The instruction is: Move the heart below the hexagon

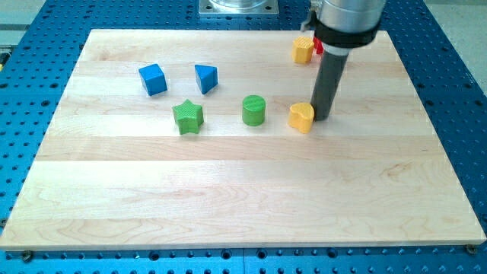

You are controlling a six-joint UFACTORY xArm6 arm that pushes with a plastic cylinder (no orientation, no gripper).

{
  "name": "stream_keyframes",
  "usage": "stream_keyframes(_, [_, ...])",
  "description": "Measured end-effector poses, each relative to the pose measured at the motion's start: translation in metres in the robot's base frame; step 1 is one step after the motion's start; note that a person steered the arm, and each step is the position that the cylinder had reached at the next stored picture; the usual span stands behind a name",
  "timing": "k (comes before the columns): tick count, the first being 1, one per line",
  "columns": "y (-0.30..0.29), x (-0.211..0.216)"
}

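A yellow heart block (301,117) lies right of the board's middle. My tip (323,118) stands just to the heart's right, touching or nearly touching it. A yellow hexagon block (303,49) sits near the view's top, straight above the heart, just left of the arm. A red block (319,46) peeks out beside the hexagon behind the rod; its shape is hidden.
A green cylinder (253,110) stands left of the heart, a green star (187,116) further left. A blue cube (153,79) and a blue triangle (205,78) lie at the upper left. The wooden board (243,198) rests on a blue perforated table (23,91).
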State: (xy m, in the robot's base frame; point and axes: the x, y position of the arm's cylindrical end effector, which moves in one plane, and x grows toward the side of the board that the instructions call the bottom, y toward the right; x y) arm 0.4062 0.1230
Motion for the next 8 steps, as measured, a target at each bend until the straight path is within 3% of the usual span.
stream_keyframes(2, [-0.019,0.093])
stream_keyframes(3, [-0.037,0.092])
stream_keyframes(6, [0.000,-0.070])
stream_keyframes(7, [0.001,-0.081])
stream_keyframes(8, [-0.004,-0.019])
